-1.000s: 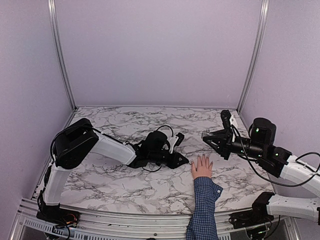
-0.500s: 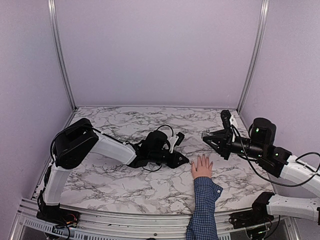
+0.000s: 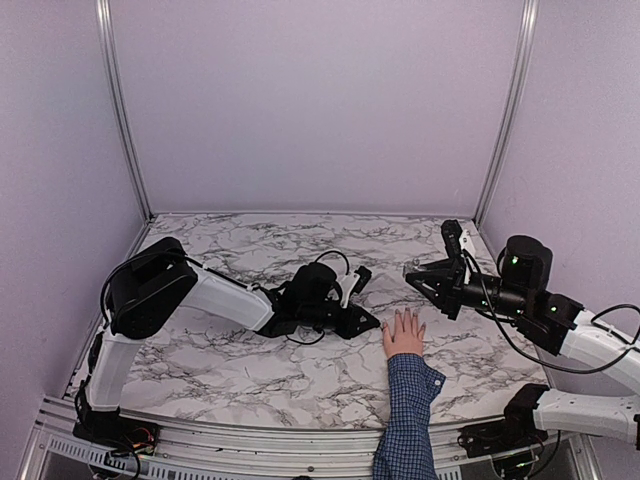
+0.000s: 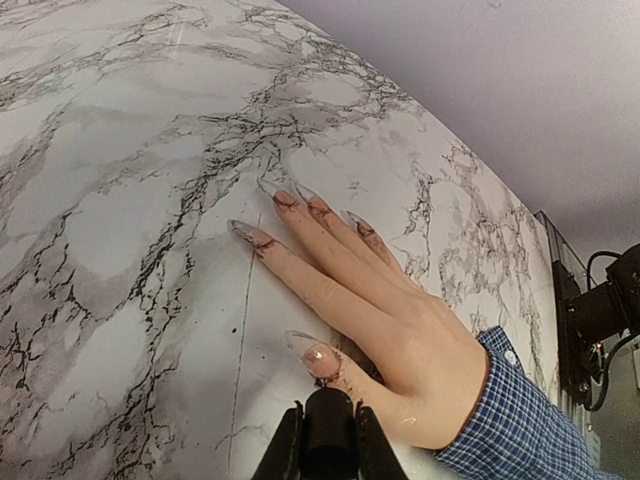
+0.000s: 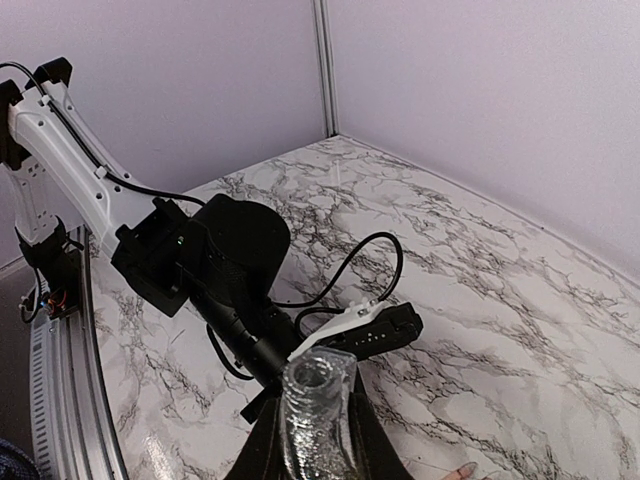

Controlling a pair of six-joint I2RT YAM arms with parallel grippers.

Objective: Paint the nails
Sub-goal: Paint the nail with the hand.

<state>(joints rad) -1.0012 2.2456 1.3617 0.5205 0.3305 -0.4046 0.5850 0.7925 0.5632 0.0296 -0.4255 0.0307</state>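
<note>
I get soft, even light from above in the top view, with only a faint shadow under the left arm (image 3: 225, 295) on the marble table (image 3: 250, 375), and the frame posts (image 3: 118, 110) lean with the lens distortion. From the left wrist the hand (image 4: 390, 320) is sharp and lays a soft grey shadow on its near side, while the dark cap (image 4: 328, 435) in the left pincer (image 4: 328, 410) is a murky, near-black shape. From the right wrist the grey bottle (image 5: 318, 385) in the right pincer (image 5: 315, 400) is blurred up close, its glitter catching small highlights.
</note>
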